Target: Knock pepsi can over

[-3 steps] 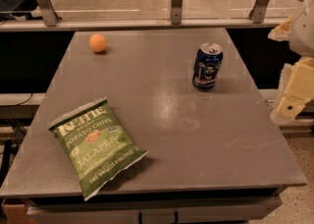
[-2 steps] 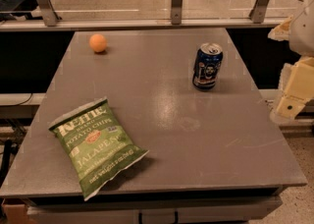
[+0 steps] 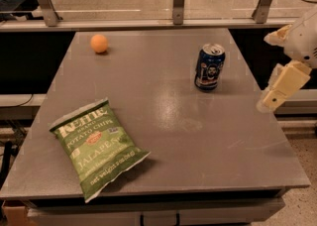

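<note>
The pepsi can [image 3: 209, 67] is dark blue with a silver top. It stands upright on the grey table [image 3: 198, 136], right of centre towards the back. My gripper [image 3: 283, 84] is cream-white and hangs at the right edge of the view, just past the table's right edge. It is to the right of the can, level with it or slightly nearer the front, and clearly apart from it. It holds nothing that I can see.
A green jalapeño chip bag [image 3: 95, 146] lies flat at the front left. A small orange ball [image 3: 99, 43] sits at the back left. A metal rail with posts [image 3: 178, 2] runs behind the table's far edge.
</note>
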`<action>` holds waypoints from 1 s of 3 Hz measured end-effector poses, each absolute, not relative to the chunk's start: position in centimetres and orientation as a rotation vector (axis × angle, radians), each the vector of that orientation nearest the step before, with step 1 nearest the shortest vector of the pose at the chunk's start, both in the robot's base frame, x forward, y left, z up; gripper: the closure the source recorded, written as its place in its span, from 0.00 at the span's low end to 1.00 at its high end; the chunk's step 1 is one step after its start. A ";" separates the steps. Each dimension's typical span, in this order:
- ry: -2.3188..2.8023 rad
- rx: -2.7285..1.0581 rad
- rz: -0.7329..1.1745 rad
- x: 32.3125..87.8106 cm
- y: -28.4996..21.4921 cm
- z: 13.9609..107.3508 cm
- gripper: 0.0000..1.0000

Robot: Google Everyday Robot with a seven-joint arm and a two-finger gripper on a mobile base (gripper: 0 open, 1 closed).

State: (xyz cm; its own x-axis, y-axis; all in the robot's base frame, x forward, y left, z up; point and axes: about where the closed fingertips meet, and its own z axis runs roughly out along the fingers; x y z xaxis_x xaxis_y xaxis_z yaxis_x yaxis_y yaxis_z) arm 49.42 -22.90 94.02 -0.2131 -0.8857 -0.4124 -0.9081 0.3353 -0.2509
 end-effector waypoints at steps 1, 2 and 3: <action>2.028 -1.484 0.175 52.9 -22.5 91.8 0.00; 1.940 -1.435 0.275 55.3 -20.8 90.3 0.00; 1.868 -1.384 0.377 57.3 -18.7 88.6 0.00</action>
